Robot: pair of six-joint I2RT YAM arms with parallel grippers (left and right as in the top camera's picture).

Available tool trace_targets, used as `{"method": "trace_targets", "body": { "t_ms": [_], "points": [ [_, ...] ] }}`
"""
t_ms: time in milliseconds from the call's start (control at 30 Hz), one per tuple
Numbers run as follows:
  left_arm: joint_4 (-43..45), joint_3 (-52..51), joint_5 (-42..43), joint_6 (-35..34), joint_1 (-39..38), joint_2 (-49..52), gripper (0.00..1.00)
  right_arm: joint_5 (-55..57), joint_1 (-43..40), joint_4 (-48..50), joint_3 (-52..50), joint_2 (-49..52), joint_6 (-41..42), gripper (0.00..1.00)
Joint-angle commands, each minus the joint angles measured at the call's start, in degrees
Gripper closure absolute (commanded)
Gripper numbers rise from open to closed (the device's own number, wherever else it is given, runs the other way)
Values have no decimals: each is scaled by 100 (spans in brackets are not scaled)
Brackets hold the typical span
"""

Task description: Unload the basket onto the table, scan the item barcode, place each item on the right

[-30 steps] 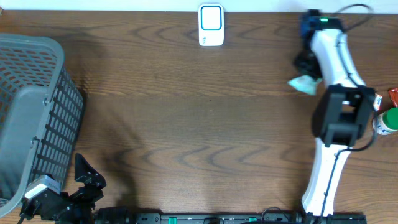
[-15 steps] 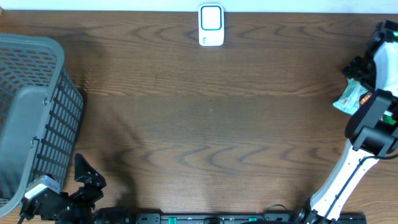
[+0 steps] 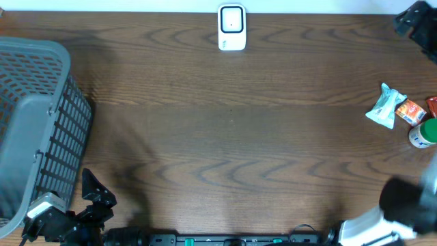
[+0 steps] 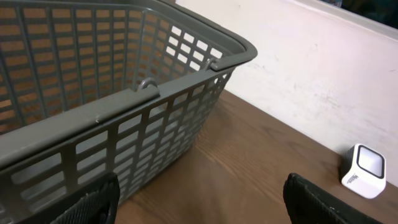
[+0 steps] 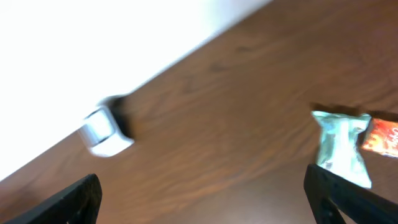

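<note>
1. Right gripper (image 5: 202, 199): spread wide, nothing between the fingers, up over the wood table (image 3: 225, 143); wrist view blurred.
2. Left gripper (image 4: 199, 202): spread too, empty, at the lower left of the overhead frame, near the grey basket (image 3: 41, 116).
3. Pale green packet (image 3: 384, 106): lying on the table at the right edge, just beside an orange packet (image 3: 411, 111), with 1 green-capped bottle (image 3: 425, 133) below them.
4. White scanner (image 3: 231, 28): top centre, well apart from the packets.
</note>
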Motion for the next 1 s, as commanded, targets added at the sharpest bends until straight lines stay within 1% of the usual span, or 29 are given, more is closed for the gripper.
{"method": "trace_targets", "body": {
  "t_ms": [0,67,200,267,300,467,567,600,733,833,967],
  "points": [
    [2,-13,31,-50,-28,-44,16,-680,-2,-490,44,-975,-684,1],
    [2,-13,31,-50,-31,-44,16,-577,-2,-780,44,-1497,-817,1],
    [2,-13,31,-50,-28,-44,16,-293,-2,-1274,44,-2474,-820,1],
    [2,-13,31,-50,-28,-44,15,-293,-2,-1346,44,-2966,-820,1],
    [2,-13,31,-50,-28,-44,16,-295,-2,-1360,44,-3383,-820,1],
    [2,-13,31,-50,-28,-44,15,63,-2,-1360,44,-4422,-907,1],
    [2,-13,31,-52,-28,-44,15,232,-2,-1587,44,-5027,-1169,1],
    [2,-13,31,-50,-28,-44,16,328,-2,-1851,44,-5410,-1401,1],
    [2,-13,31,-50,-28,-44,16,713,98,-2385,33,-6035,-1722,1],
    [2,-13,31,-50,-28,-44,16,1137,439,-2315,13,-6402,-1718,1],
    [2,-13,31,-50,-28,-44,16,1228,1123,-1495,-72,-6830,-1720,1]
  ]
}}
